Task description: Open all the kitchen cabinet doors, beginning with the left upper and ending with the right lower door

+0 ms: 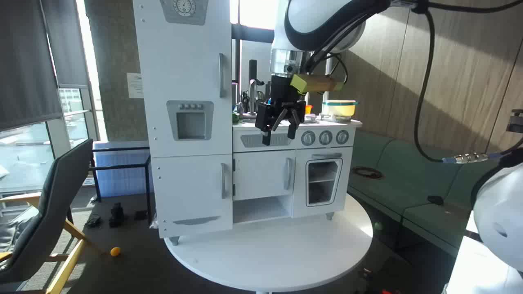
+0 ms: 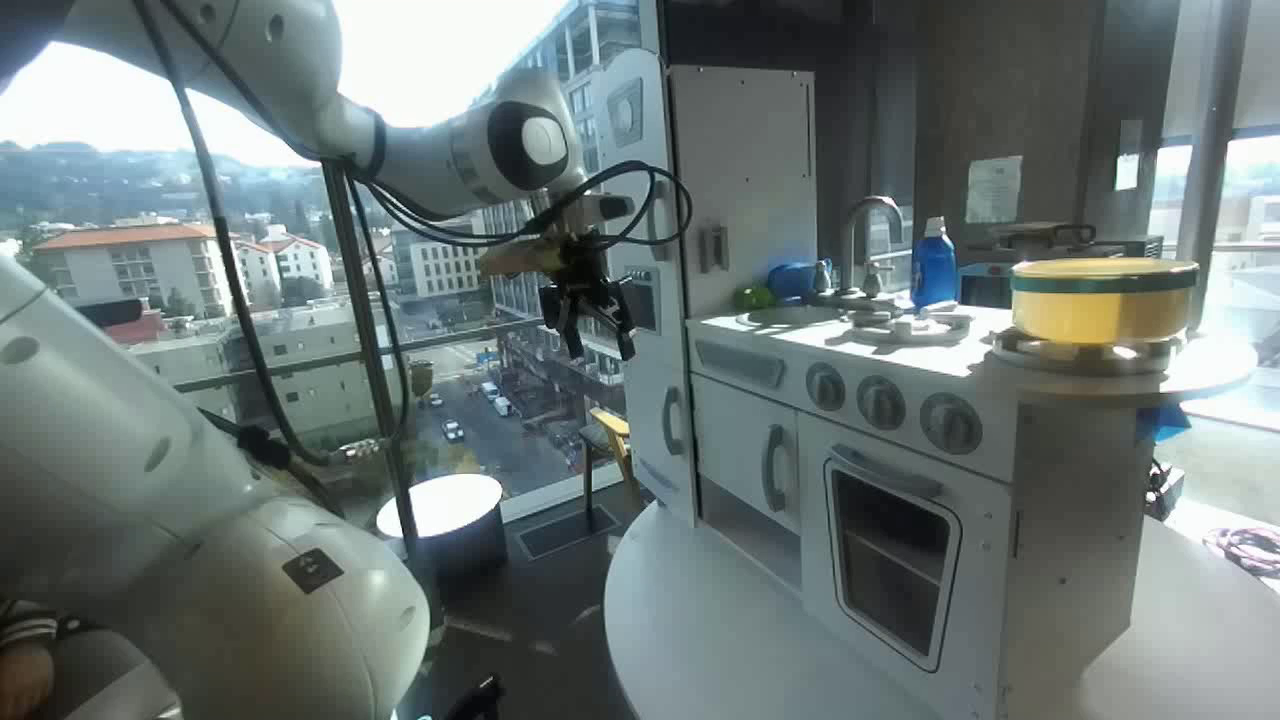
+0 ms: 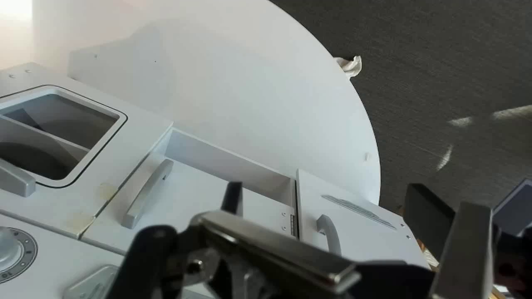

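Numbering four in all, the white cabinet doors [image 2: 735, 440] of the one toy kitchen [image 2: 1070, 560] looked closed, each bearing one grey handle [image 1: 223, 181]; three round knobs [image 1: 325, 137] made a row right of centre in an exterior view. There, the left upper door [image 1: 186, 77] stood in the upper left of the frame, tall and flat, with one square grey dispenser inset [image 1: 191, 120] in its lower half and one round dial [image 1: 184, 7] near its top. Straight below it, the plain lower door [image 1: 192, 194] carried an upright handle. Near the middle, a smaller plain door [image 1: 261, 175] sat above one open compartment [image 1: 261, 209]. Right of centre, the right lower door [image 1: 301, 183] showed one dark rectangular window [image 1: 322, 192], its handle lying crosswise above. One tool [image 1: 278, 138] hung near mid-frame, in front of the kitchen, its two fingers [image 1: 266, 139] spread well apart and holding nothing. One round white counter [image 1: 269, 261] carried the kitchen at bottom centre; one yellow container [image 2: 1105, 315] with a green band stood at right in an exterior view
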Available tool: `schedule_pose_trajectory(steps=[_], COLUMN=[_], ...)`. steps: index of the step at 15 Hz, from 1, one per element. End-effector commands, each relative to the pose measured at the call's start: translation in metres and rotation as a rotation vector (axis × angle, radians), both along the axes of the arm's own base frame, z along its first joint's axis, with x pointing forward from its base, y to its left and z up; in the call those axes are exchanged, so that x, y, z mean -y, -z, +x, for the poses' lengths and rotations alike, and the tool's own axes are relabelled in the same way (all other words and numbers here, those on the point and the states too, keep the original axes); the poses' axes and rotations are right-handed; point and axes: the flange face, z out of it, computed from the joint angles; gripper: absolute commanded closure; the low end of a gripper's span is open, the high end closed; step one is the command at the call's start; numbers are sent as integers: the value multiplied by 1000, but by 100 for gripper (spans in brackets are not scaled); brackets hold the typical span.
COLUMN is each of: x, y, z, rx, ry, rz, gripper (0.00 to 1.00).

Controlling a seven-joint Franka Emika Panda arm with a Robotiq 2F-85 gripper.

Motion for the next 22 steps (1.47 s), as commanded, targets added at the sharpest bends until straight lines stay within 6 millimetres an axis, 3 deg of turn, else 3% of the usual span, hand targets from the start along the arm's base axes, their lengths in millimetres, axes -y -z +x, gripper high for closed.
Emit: schedule_pose_trajectory(steps=[1, 7, 11, 15, 22], x=[0, -2, -17, -42, -99], y=[-2, -12, -41, -85, -120], z=[1, 5, 21, 34, 75], rx=[4, 40, 215, 427, 661], ry=[0, -20, -83, -165, -295], rz=[1, 9, -5, -40, -83], gripper=[0, 0, 0, 0, 0])
